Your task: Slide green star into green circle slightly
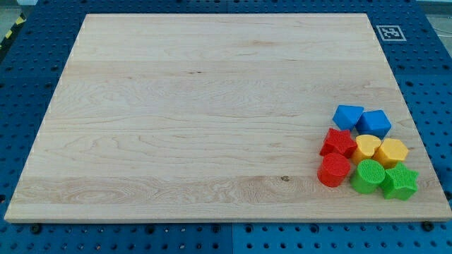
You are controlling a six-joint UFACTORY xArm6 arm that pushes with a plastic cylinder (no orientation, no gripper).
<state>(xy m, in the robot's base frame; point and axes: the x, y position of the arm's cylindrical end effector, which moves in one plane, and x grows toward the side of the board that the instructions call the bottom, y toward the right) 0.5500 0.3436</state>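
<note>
The green star (400, 181) lies near the board's bottom right corner. The green circle (367, 176) sits right beside it on its left, and the two touch or nearly touch. Both belong to a tight cluster of blocks at the view's lower right. My tip and the rod do not show in this view.
The cluster also holds a red circle (334, 170), a red star (340, 142), a yellow heart (366, 147), a yellow block (392, 151) and two blue blocks (347, 116) (374, 123). The wooden board (198, 113) lies on a blue pegboard; a marker tag (390, 32) sits at its top right.
</note>
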